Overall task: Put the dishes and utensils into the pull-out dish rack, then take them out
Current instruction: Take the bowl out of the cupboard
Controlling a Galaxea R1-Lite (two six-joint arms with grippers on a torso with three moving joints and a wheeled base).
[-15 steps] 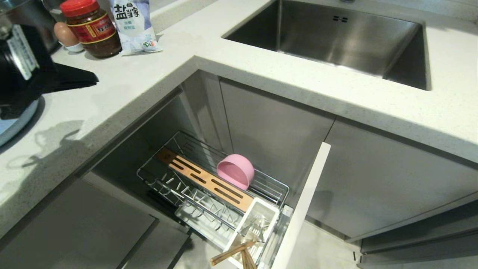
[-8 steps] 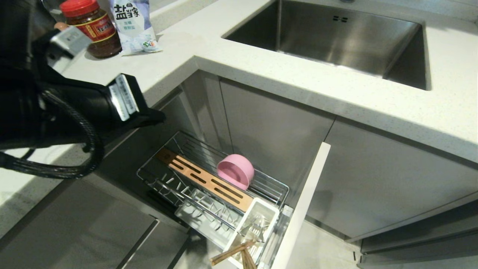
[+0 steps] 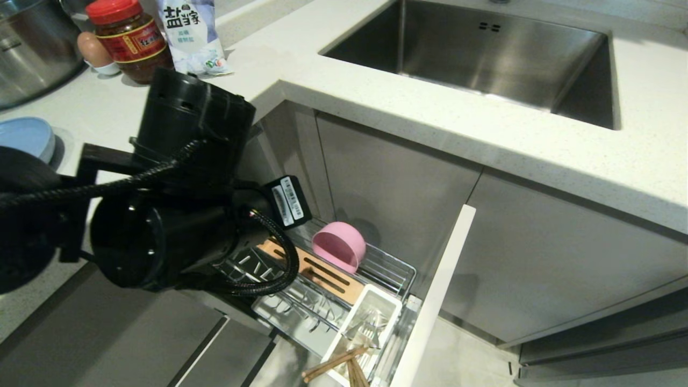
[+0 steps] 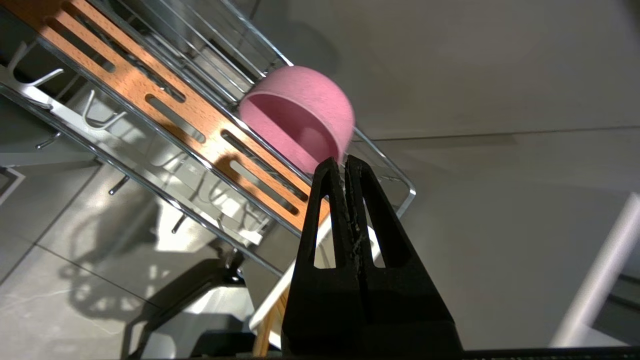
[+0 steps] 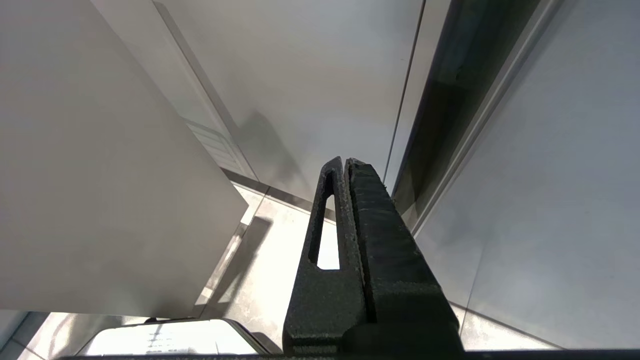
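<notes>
Kitchen corner, pale speckled counter [image 3: 376,107] with a steel sink [image 3: 484,54] set in it. A jar, salt bag, egg, pot stand at the back left. Blue plate [image 3: 24,137] sits on the counter at my far left, not in the rack. Pull-out dish rack [image 3: 398,271] is open below the counter. Pink bowl [image 3: 339,245] lies tipped on its side at the rack's rear wires, beside the wooden strip [image 3: 328,277]. Chopsticks [image 3: 336,363] stand in the white caddy [image 3: 371,317] with some metal cutlery I can't sort out.

My left tool [image 4: 345,162] is pinched fully together, empty, still well above the bowl, moving down toward it. My right tool [image 5: 345,162] is also pinched together, parked low by the cabinet fronts, empty.

Looks like the bowl is the next pick.

Risks:
- Fingers closed like this would only shove the bowl, which could roll along the wires.
- Thin-rim grip may slip.
- My arm crowds the counter edge and could clip it or the rack wires.
</notes>
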